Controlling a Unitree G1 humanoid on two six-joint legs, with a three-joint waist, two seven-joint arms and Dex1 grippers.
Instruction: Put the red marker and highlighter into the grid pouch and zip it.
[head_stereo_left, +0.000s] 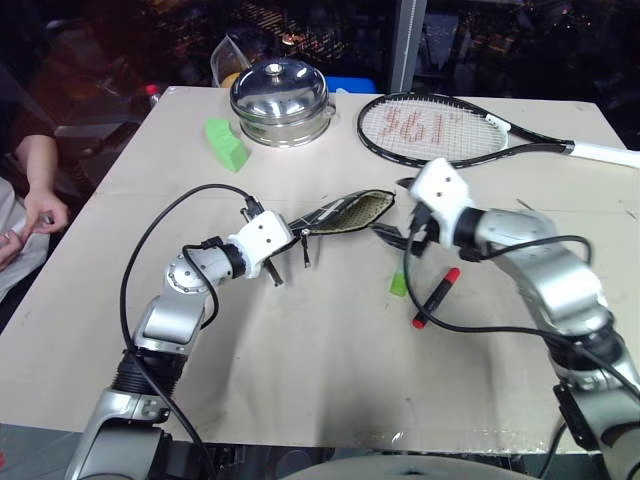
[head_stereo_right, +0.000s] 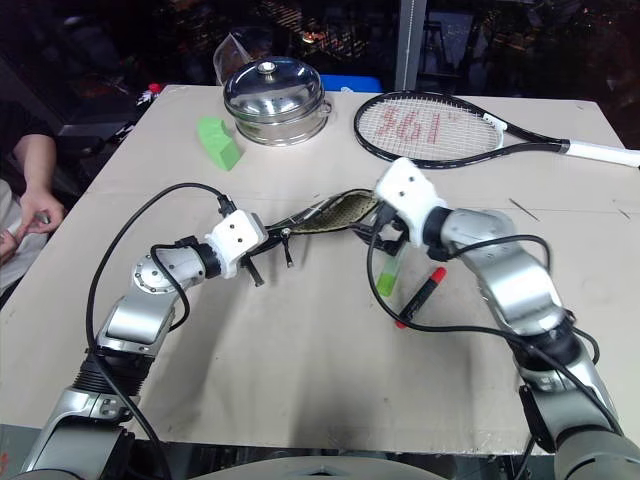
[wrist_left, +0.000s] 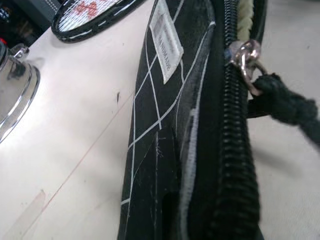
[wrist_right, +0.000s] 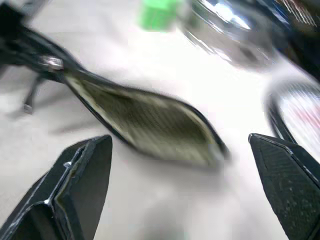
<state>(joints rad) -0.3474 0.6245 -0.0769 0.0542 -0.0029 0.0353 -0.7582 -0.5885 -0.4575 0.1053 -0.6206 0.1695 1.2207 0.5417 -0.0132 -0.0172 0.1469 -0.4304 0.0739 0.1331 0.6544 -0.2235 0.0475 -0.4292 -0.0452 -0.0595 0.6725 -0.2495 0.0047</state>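
Two pens outside pouch | red marker (head_stereo_left: 436, 297), highlighter (head_stereo_right: 388, 272) on table (head_stereo_left: 330, 370), near right gripper (wrist_right: 180, 190), jaws wide, empty | left gripper (head_stereo_left: 287, 250) clamped on grid pouch (head_stereo_left: 345, 212), mouth open | step: loading | next: pick one pen, insert

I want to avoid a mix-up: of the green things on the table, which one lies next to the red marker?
The highlighter, slim, light green and translucent, lies just beside the red marker. The other green thing, an opaque wedge block, sits far off by the steel pot.
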